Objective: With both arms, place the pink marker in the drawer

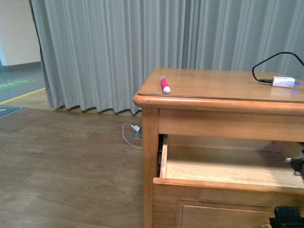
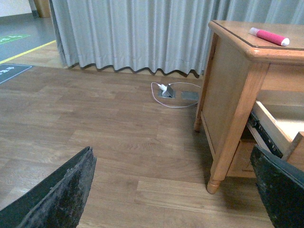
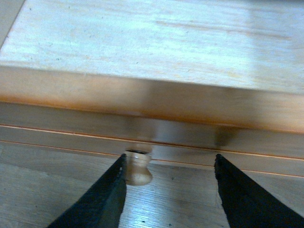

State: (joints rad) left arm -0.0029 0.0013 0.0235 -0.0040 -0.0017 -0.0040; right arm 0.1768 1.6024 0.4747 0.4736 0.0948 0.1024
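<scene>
The pink marker (image 1: 165,85) lies on the wooden table top near its left front corner; the left wrist view shows the marker (image 2: 269,36) there too. Below the top, the drawer (image 1: 228,183) stands pulled out, and its inside looks bare. My left gripper (image 2: 173,185) hangs open over the floor beside the table, holding nothing. My right gripper (image 3: 169,164) is open just in front of the drawer front, with the round knob (image 3: 138,168) right beside one finger (image 3: 102,199). A bit of the right arm (image 1: 289,216) shows at the lower right.
A white charger (image 1: 283,81) with a black cable lies on the table top at the right. On the floor by the grey curtain (image 1: 118,47) sits a socket box (image 2: 166,91) with a white cable. The table leg (image 2: 228,142) stands close to the left gripper.
</scene>
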